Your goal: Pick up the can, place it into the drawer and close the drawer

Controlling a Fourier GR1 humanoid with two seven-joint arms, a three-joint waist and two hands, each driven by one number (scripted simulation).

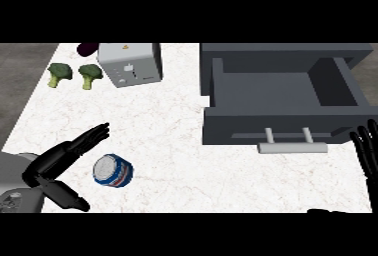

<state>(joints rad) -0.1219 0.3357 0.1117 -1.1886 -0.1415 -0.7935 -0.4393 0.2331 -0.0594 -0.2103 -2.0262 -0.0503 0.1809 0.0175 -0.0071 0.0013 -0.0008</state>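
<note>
You've got nothing done yet: can [113, 170] stands on the table [184, 165] by your left robot hand [44, 171], fingers spread, not gripping, right robot hand [365, 150] resting open at right edge, drawer [280, 125] open, so grab, drop-in, close remain.

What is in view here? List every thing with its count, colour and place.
can: one, blue and white, upright on the counter, lower left
drawer: one, dark grey, open, upper right
drawer handle: one, light grey, on the drawer's front
toaster: one, light grey, upper left
broccoli: two, green, left of the toaster
purple thing: one, dark purple, partly hidden behind the toaster
counter: one, white marble
left robot hand: one, black, open, beside the can
right robot hand: one, black, open, fingers up, right edge
</note>
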